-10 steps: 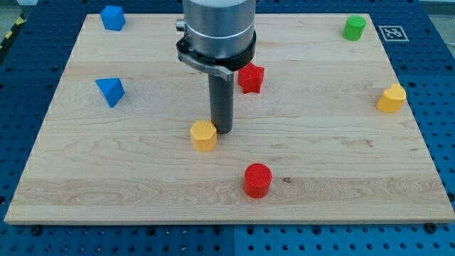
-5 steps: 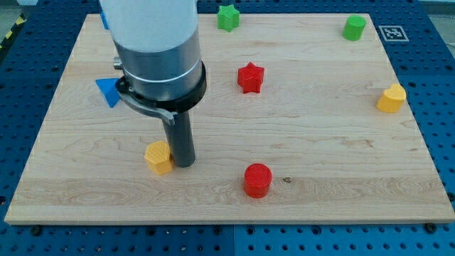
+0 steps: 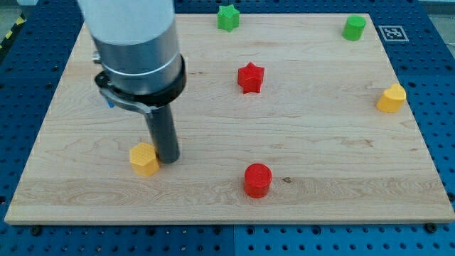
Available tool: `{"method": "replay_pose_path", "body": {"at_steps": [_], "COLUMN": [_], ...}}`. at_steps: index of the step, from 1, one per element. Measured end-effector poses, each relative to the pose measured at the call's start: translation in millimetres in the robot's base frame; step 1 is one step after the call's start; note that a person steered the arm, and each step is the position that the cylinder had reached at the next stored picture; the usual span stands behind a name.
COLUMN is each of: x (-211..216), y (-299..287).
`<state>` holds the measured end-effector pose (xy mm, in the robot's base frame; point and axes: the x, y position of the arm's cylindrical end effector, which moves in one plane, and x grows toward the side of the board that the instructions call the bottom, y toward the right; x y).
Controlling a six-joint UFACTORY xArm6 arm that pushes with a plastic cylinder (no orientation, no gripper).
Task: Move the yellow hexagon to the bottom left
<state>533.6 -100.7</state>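
Note:
The yellow hexagon (image 3: 144, 158) lies on the wooden board (image 3: 320, 135), left of centre toward the view's bottom. My tip (image 3: 168, 159) rests on the board right against the hexagon's right side. The arm's grey body rises above it and covers the board's upper left.
A red cylinder (image 3: 257, 180) sits at the bottom centre. A red star (image 3: 250, 77) is above centre. A green star (image 3: 227, 17) and a green cylinder (image 3: 353, 28) lie along the top edge. Another yellow block (image 3: 391, 98) is at the right edge. A blue block peeks out behind the arm (image 3: 108, 101).
My tip has moved toward the view's left and bottom, pushing the yellow hexagon with it from near the centre. The arm now hides the blue blocks.

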Motion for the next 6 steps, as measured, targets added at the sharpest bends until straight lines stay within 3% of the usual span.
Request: {"method": "replay_pose_path", "body": {"at_steps": [2, 6], "x": [0, 22], "y": [-61, -81]}}
